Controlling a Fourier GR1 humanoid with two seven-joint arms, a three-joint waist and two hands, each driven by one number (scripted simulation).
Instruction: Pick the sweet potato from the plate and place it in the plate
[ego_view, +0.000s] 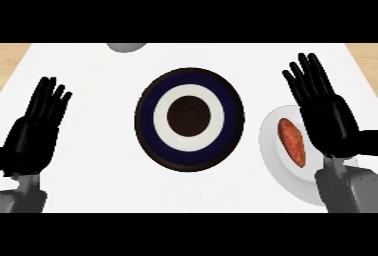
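An orange-red sweet potato (291, 141) lies on a white plate (277, 160) at the right of the counter. A second plate (189, 120), dark-rimmed with a white ring and a dark centre, sits in the middle with nothing on it. My right hand (328, 120) is open, fingers straight and pointing away, right beside the sweet potato and covering the white plate's right part. At the left my left hand (33, 135) rests open, well away from both plates.
A grey rounded object (125, 47) shows partly at the counter's far edge, left of centre. The white counter top ends in wooden strips (13, 57) at the far left and far right.
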